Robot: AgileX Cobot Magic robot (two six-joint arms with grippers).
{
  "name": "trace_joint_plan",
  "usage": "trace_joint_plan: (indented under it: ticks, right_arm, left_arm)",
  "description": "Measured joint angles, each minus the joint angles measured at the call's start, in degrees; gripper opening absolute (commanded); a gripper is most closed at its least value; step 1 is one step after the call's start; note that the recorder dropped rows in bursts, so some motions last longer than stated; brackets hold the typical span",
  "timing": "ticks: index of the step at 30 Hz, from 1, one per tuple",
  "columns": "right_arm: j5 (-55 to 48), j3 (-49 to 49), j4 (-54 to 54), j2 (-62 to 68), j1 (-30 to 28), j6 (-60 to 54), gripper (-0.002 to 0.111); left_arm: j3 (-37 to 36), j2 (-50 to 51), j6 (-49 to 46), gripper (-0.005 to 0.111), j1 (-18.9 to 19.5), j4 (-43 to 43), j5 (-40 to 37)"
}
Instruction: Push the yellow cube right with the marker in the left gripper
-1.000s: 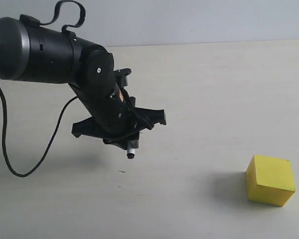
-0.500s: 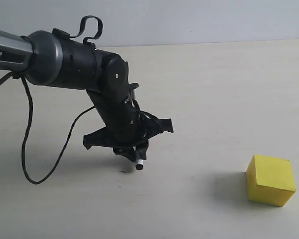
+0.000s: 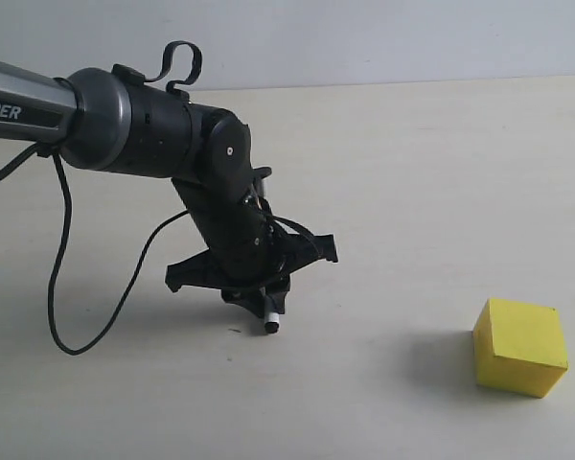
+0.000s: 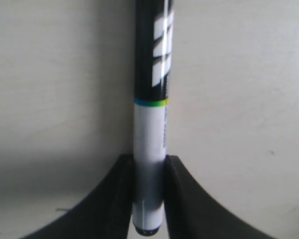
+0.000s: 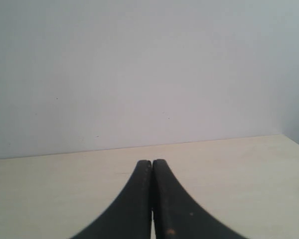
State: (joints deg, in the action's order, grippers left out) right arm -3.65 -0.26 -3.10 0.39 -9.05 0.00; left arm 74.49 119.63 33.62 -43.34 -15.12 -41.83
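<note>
Pale table [image 3: 441, 172] under everything. Black-grey PiPER arm [image 3: 105, 129] in from left in exterior view, loose black cable [image 3: 56, 278] drooping to surface. Yellow cube [image 3: 519, 346] flat on table at lower right, well apart from arm and pen. Left gripper [image 3: 268, 305] angled down, jaws pinching marker [image 3: 269, 322] by white barrel. Marker's lower end near table; contact not resolvable. Right gripper [image 5: 152, 199] over table, jaws pressed together.

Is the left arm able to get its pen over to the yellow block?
Probably yes. Nothing stands on the table between the marker held in its fingers and the yellow cube.
</note>
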Motion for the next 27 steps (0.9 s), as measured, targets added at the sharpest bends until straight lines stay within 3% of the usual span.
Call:
trace_joint_plan:
  ticks: [4,27]
  right_arm:
    - [0.0,0.0,0.0,0.0,0.0,0.0,0.0]
    - [0.0,0.0,0.0,0.0,0.0,0.0,0.0]
  left_arm:
    - [0.0,0.0,-0.38,0.046,0.0,0.0,0.36]
    - [0.0,-0.34,-0.39,0.043,0.0,0.5,0.73]
